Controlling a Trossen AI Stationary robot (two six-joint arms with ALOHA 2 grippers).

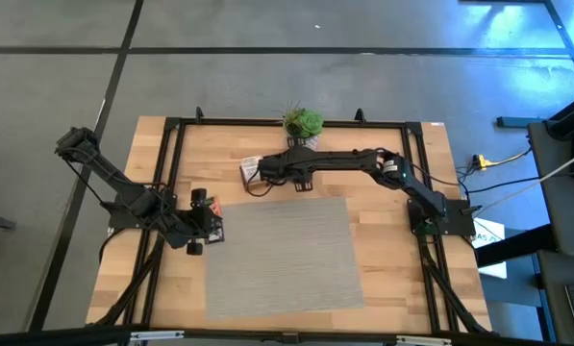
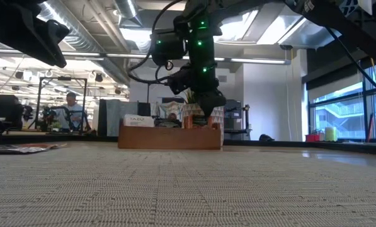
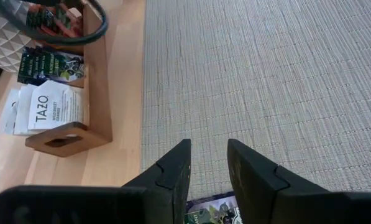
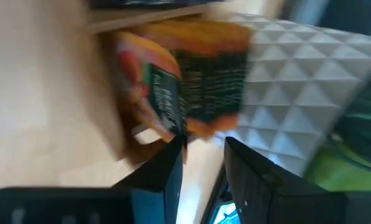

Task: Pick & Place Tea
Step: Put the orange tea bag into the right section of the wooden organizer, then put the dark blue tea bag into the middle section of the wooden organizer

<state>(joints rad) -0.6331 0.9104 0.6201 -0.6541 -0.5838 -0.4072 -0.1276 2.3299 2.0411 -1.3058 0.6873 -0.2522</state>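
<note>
The wooden tray (image 1: 255, 171) stands at the far middle of the table, by the grey mat (image 1: 277, 255). In the left wrist view it holds white packets (image 3: 51, 109), dark green packets (image 3: 45, 65) and orange-red ones (image 3: 56, 18). My right gripper (image 4: 204, 146) is open, reaching over the tray's right end (image 2: 210, 104). An orange and dark green packet (image 4: 191, 81) stands in the tray just beyond its fingertips. My left gripper (image 3: 209, 155) is partly open at the mat's left edge (image 1: 205, 219). A dark green packet (image 3: 213, 211) lies below it, and an orange-red packet (image 1: 215, 207) lies beside it.
A green plant (image 1: 303, 122) in a white faceted pot (image 4: 297, 93) stands just behind the tray. A black frame (image 1: 171, 144) runs around the table top. In the low view a person (image 2: 70, 110) shows in the room beyond the table.
</note>
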